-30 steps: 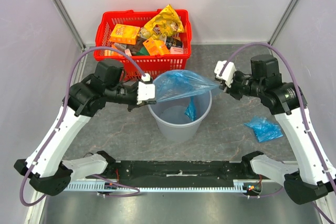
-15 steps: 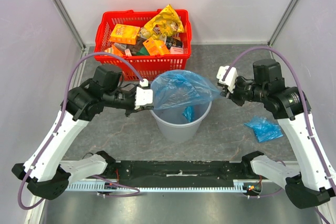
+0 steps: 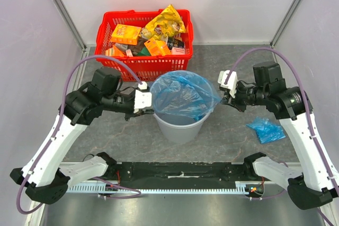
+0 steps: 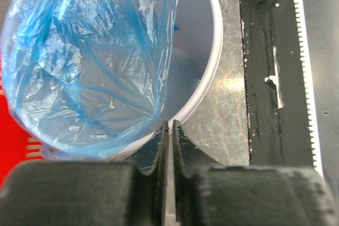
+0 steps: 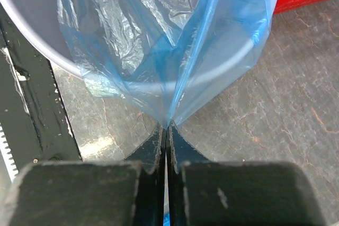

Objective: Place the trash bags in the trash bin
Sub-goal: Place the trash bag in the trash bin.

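Observation:
A large blue trash bag (image 3: pixel 183 96) is spread open over the mouth of the grey trash bin (image 3: pixel 179 128). My left gripper (image 3: pixel 151 109) is shut at the bin's left rim, and the bag's edge lies just beside its tips (image 4: pixel 169 125). My right gripper (image 3: pixel 222 95) is shut on the bag's right corner (image 5: pixel 168 124), just outside the rim. The left wrist view shows the bag (image 4: pixel 90 62) hanging into the bin (image 4: pixel 212 51). The right wrist view shows the bag (image 5: pixel 175 41) draped over the bin (image 5: pixel 26 3). A second bundled trash bag (image 3: pixel 266 129) lies on the table at right.
A red mesh basket (image 3: pixel 145 62) full of packets, with a yellow snack packet (image 3: pixel 167 20) on top, stands right behind the bin. The black base rail (image 3: pixel 180 170) runs along the near edge. Walls close in on both sides.
Both grippers have moved toward the front with the bag. It was stretched above the bin and now lies spread over the mouth, hiding the small blue bundle inside. The left gripper also moved slightly left.

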